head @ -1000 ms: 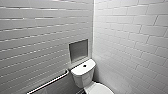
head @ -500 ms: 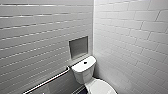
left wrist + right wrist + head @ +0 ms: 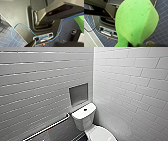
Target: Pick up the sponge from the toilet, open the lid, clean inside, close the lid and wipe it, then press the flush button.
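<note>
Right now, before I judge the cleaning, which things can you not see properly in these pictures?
- The toilet: head view, the bottom edge cuts off its front.
- The flush button: head view, too small for detail.
- The sponge: right wrist view, so near that the edges cut it off.

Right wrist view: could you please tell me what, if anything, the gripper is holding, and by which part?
The right gripper appears to hold the sponge, pinched at its narrow end.
</note>
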Motion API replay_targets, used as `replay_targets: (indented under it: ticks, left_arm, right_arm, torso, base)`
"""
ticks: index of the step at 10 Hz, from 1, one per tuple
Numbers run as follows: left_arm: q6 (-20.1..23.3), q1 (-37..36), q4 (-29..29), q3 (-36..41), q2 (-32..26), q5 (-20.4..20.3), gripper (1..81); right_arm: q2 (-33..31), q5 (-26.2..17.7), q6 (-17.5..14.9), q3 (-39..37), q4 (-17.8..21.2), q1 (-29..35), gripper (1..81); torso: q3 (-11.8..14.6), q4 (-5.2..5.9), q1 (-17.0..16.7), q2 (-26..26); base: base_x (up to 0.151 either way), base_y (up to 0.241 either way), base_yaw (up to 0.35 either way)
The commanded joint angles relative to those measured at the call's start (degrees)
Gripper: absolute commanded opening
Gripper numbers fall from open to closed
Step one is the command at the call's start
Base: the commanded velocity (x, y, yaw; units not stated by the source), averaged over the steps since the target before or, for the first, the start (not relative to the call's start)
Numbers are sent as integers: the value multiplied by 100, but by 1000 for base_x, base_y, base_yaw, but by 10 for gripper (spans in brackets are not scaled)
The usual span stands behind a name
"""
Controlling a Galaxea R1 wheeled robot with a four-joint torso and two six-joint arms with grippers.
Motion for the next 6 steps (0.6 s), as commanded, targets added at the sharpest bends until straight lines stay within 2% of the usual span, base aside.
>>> replay_targets:
  ticks: [1,3,4,6]
  left_arm:
    - [17,-156,-50,46,-3,421,811]
    - [17,-156,-41,46,14,403,811]
    - [18,-164,-32,46,31,412,811]
    - [26,-156,-32,37,32,403,811]
  right_arm:
    - [-5,240,-3847,102,4123,58,10]
    - [-6,145,-3845,74,4646,164,10]
    - [30,144,-3836,56,4720,138,10]
    - [100,144,-3827,56,4746,156,10]
  torso:
    - [0,0,0,0]
    - [0,0,0,2]
    - [0,0,-369,575]
    - [0,0,-446,689]
  base:
    - [0,0,0]
    - [0,0,0]
    - [0,0,0]
    - [0,0,0]
